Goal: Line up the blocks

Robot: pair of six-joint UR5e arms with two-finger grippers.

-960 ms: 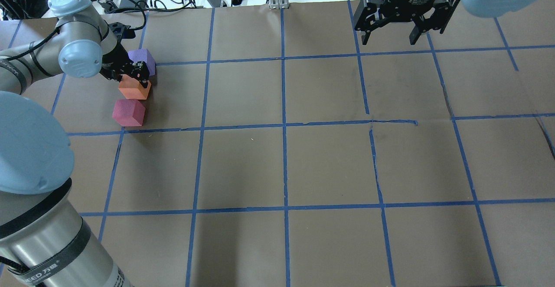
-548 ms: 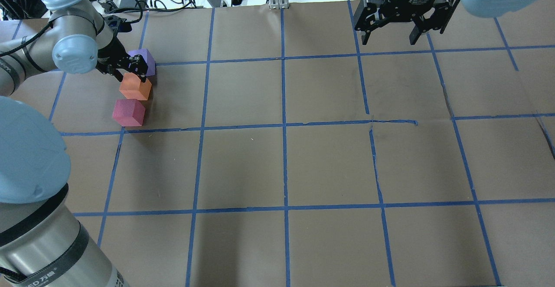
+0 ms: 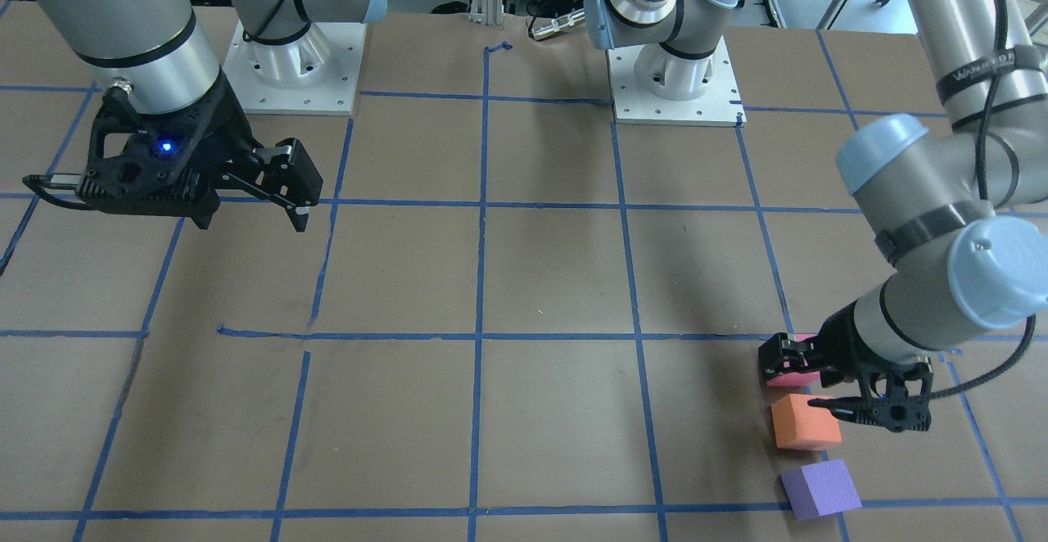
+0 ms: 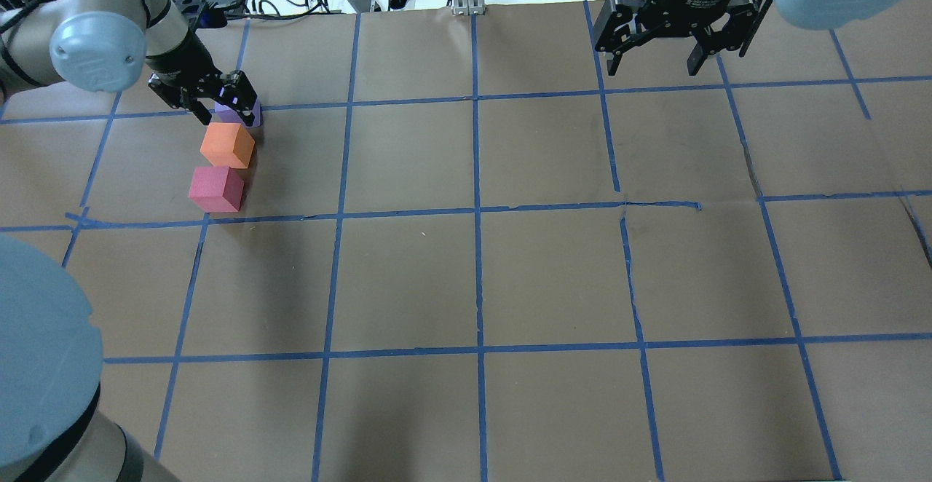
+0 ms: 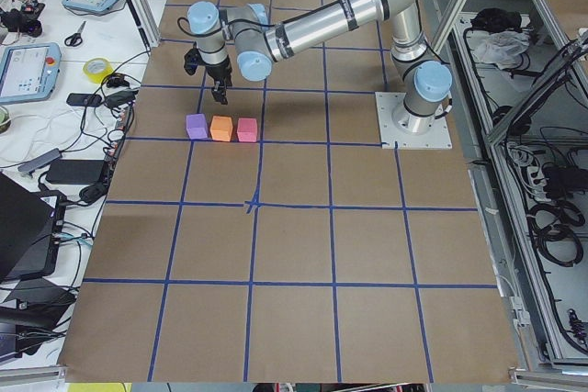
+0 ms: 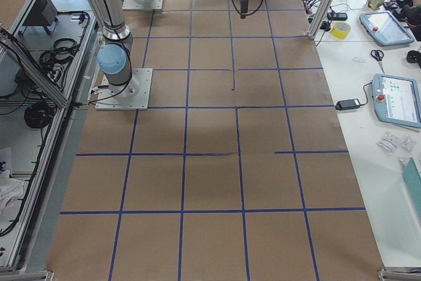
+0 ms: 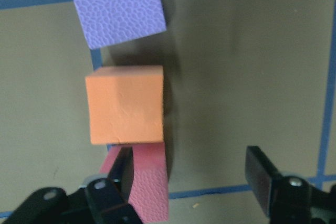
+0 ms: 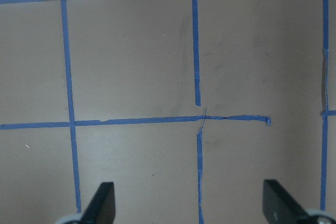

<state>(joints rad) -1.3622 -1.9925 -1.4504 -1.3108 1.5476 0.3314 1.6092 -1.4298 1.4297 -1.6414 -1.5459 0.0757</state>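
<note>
Seen from overhead, the left gripper [image 4: 223, 105] hides most of the purple block [image 3: 820, 489]; from across the table it hides part of the pinkish-red block [image 4: 215, 189]. Its jaws are spread, empty. The 3 blocks form a row running away from the robot: pinkish-red nearer than the orange block [image 4: 228, 145], purple beyond it, slightly twisted. The right gripper [image 4: 652, 58], well apart from the orange block, is spread too.

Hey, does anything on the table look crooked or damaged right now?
The purple block sits twisted, out of square with the orange block beside it. Right of the table's middle, the blue tape lines break off and do not meet cleanly.
</note>
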